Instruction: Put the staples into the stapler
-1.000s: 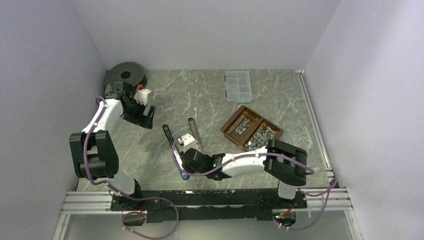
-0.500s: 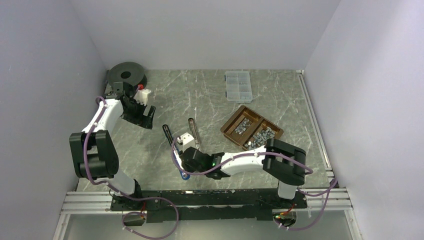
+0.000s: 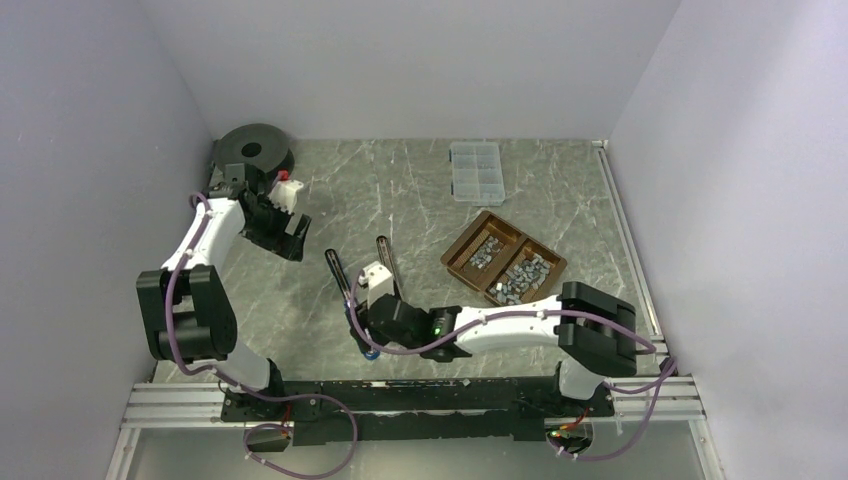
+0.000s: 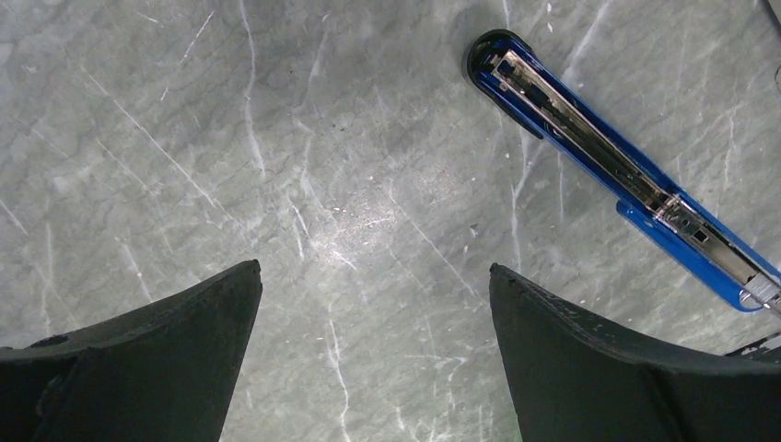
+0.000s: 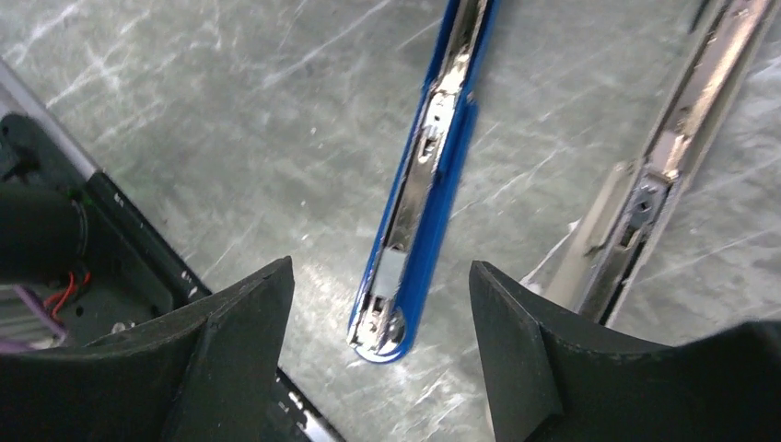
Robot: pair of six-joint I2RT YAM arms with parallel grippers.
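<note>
Blue stapler point(image 5: 433, 184), steel channel point(image 4: 589, 147), veined table point(image 4: 276, 138), left end effector point(image 4: 373, 268) gaping empty, right end effector point(image 5: 379, 265) likewise

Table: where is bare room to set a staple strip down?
Free: the far strip of table between the black disc and the clear box; also the patch between the brown tray and the right rail. Crowded: near the middle, where the blue stapler and the grey stapler lie open by the right claw.

Opened stapler point(image 3: 335, 268) mid-table, right end effector point(image 3: 368, 335) above its near end, staples point(image 3: 484, 250) in brown tray point(image 3: 447, 260)
</note>
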